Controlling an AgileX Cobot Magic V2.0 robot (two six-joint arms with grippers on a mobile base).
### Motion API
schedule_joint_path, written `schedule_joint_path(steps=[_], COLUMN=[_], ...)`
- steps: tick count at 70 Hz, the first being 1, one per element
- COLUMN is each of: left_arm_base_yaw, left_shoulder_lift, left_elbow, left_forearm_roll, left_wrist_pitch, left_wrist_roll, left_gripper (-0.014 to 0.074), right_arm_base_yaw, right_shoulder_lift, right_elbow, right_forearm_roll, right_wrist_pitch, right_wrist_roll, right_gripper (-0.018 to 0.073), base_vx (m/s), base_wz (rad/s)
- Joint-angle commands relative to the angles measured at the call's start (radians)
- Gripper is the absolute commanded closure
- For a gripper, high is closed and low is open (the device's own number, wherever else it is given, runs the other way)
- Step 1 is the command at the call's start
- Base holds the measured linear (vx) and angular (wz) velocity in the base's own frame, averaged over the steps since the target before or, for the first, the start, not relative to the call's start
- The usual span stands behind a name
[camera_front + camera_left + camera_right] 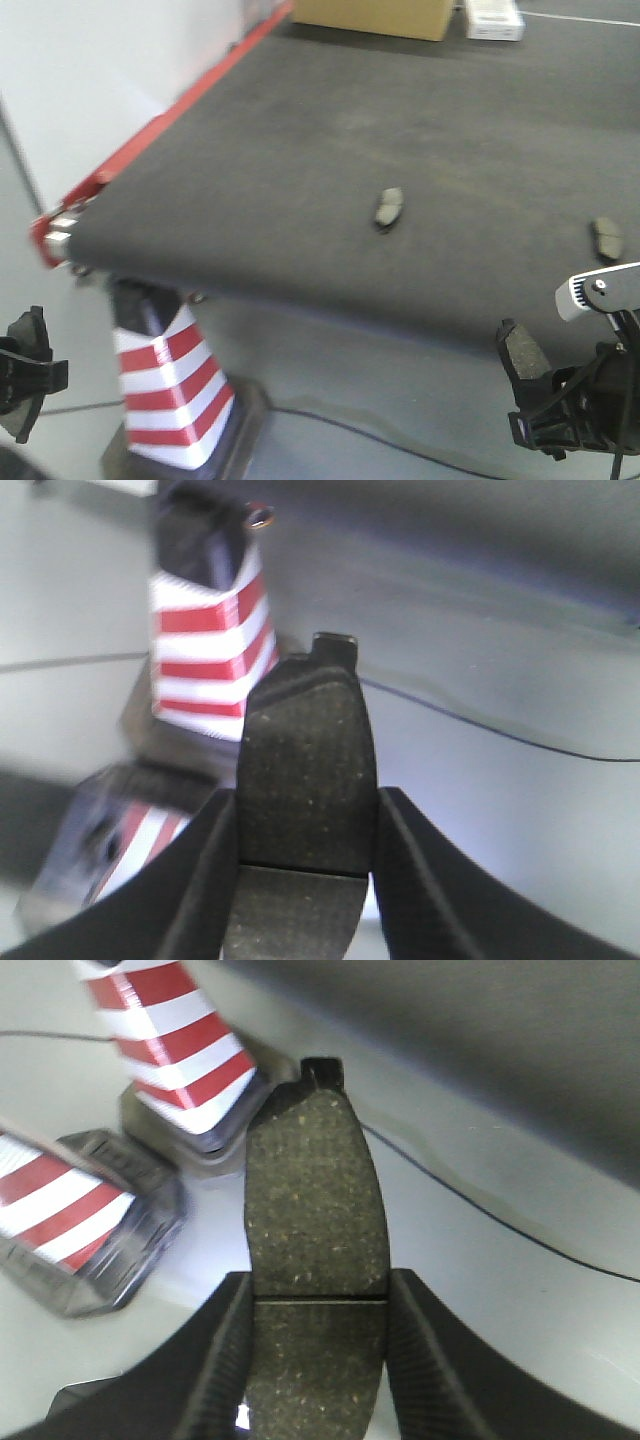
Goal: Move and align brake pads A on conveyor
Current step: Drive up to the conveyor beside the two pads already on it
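Brake pads [389, 208] are lying on the belt [300, 150] mid-frame and right; each pincer, left [305, 830] and right [315, 1300], is clamping another. Setting them parallel is advisable.

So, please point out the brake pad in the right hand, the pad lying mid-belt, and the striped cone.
Brake pad in right hand [315, 1210]: right wrist view, rough face.
Mid-belt pad [389, 208]: front view, centre.
Striped cone [170, 390]: front view, striped side.

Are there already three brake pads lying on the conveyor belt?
No, the front view shows only two brake pads lying on the conveyor belt, one near the middle and one near the right edge.
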Motion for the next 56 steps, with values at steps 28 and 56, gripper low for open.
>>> schedule_joint_path(steps=[28, 56], left_arm_base_yaw=[-0.002, -0.002], left_shoulder_lift=[-0.015, -0.015], left_elbow=[-0.025, -0.025], left_forearm_roll=[0.002, 0.002], left_wrist_pitch=[-0.069, -0.069], left_wrist_roll=[-0.001, -0.001], left_gripper=[0.0419, 0.0419], right_arm_base_yaw=[0.0, 0.0], right_shoulder_lift=[-0.01, -0.01], right_elbow=[-0.029, -0.029], right_forearm_roll=[-0.004, -0.004], right_wrist_pitch=[-0.067, -0.067], right_wrist_roll=[-0.01, -0.01], right_gripper=[0.047, 0.047], base_vx=[0.27, 0.26], base_wz=[-0.44, -0.25])
